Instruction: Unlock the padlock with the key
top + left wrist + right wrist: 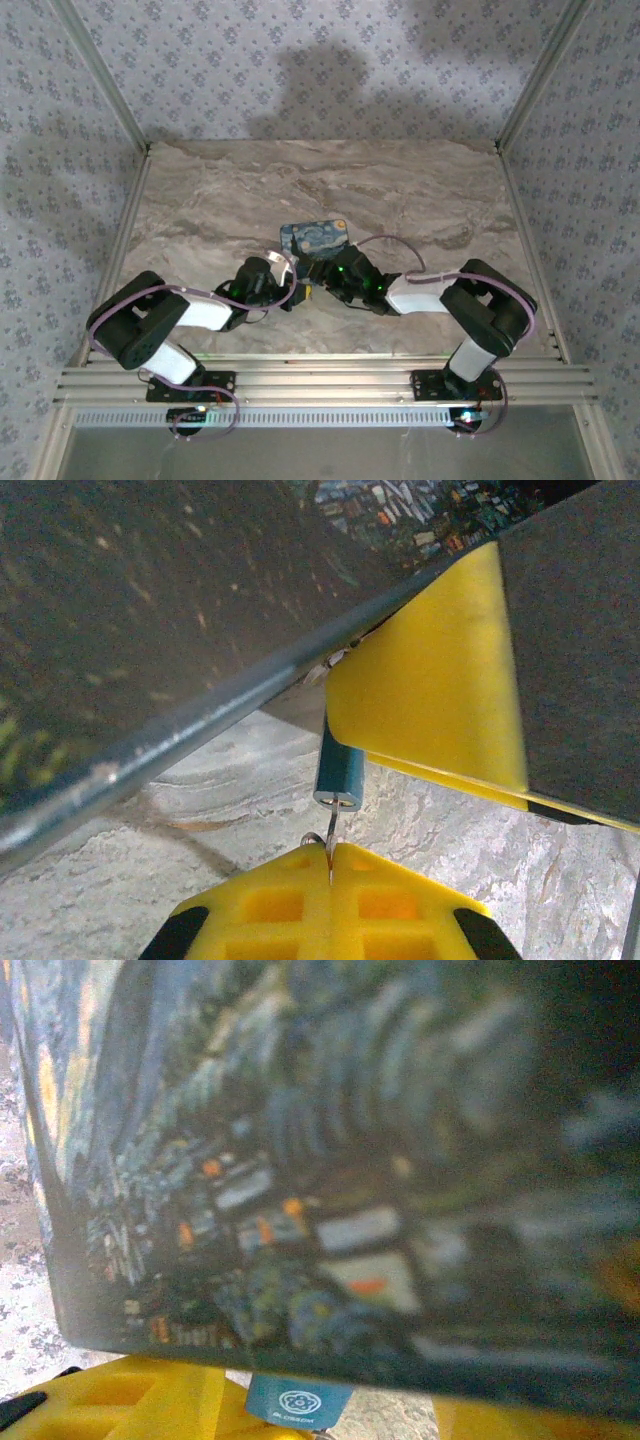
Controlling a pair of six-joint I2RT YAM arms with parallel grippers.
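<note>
Two grippers are meeting over the middle of the desk (pixel 420 190), with the padlock (pixel 315 237) between them just beyond the arms' wrists. The right gripper (pixel 322 262) is closing around the padlock's teal body, and one of its yellow fingers (pixel 430 690) is pressing flat against the side. I cannot tell whether the lower edge is touching the desk. The left gripper (pixel 330 865) is standing fully closed, pinching the key (pixel 330 835) in the seam of its pads. The key is rising to the end of the small teal padlock (pixel 340 770) that is hanging at the edge of the printed case. Whether the key is seated inside the padlock is not showing. In my judgement the risk is lying in that thin pinch. Any sideways offset or an early twist is likely to be rolling the key in the pads or levering it out. Turning force may also be swivelling the padlock between the right gripper's fingers. The desk is showing a smooth marbled stone pattern, offering little to stop a dropped key skating away. Patterned wall panels (pixel 300 60) are enclosing the cell, and soft shadows are falling across the back one.
</note>
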